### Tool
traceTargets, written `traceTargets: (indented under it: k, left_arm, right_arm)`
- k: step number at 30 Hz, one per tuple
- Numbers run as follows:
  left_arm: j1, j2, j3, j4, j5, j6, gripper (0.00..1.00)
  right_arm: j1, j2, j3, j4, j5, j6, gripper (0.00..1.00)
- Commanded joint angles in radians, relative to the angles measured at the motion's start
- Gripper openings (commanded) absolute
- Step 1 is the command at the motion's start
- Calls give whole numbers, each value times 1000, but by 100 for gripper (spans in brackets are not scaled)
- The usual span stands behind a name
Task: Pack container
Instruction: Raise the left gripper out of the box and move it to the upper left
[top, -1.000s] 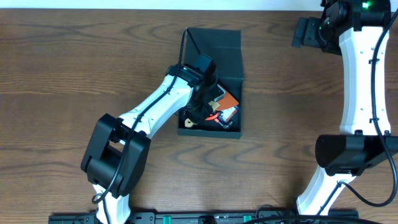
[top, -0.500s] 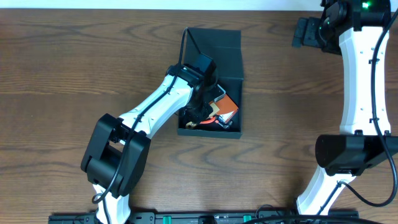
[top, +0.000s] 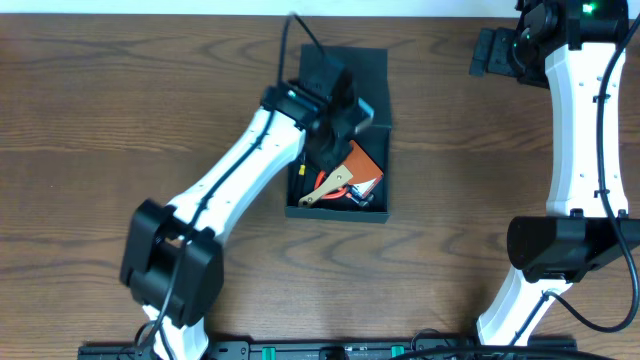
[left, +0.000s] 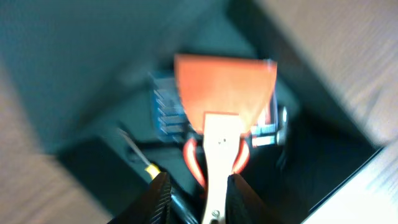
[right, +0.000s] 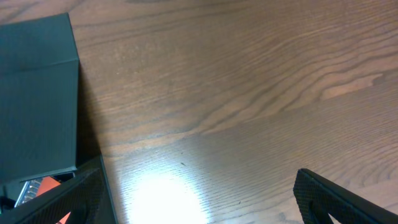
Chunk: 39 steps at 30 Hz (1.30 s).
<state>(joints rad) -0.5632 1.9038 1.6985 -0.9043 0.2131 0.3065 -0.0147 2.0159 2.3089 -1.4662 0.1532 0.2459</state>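
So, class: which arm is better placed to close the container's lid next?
Left, probably. The left gripper hangs directly over the open container, close to its opened lid. The right gripper sits far off to the right, well away from the box.

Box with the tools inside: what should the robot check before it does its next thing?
1. Lid of the container open: ok, the tools inside show.
2. Orange scraper inside the container: ok.
3. Left gripper empty: ok, fingers apart above the scraper's handle, though that view is blurred.
4. Right gripper out of the way: ok, open over the table, beside the container.
5. Room left in the container: cannot tell, the left arm covers part of it.
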Motion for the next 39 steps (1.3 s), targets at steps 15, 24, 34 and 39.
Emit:
traceTargets:
  k: [15, 24, 34, 39]
  left_arm:
    - [325, -212, 173, 80, -101, -469, 100]
    - [446, -203, 171, 165, 132, -468, 99]
    - [465, -166, 168, 158, 136, -468, 6]
    - [467, -123, 168, 158, 246, -372, 5]
  right_arm:
    - [1, 0, 19, 41, -58, 1, 99]
    - [2, 0, 19, 112, -245, 0, 96]
    - [18, 0, 19, 154, -278, -55, 1]
    - [50, 0, -4, 185, -278, -68, 1]
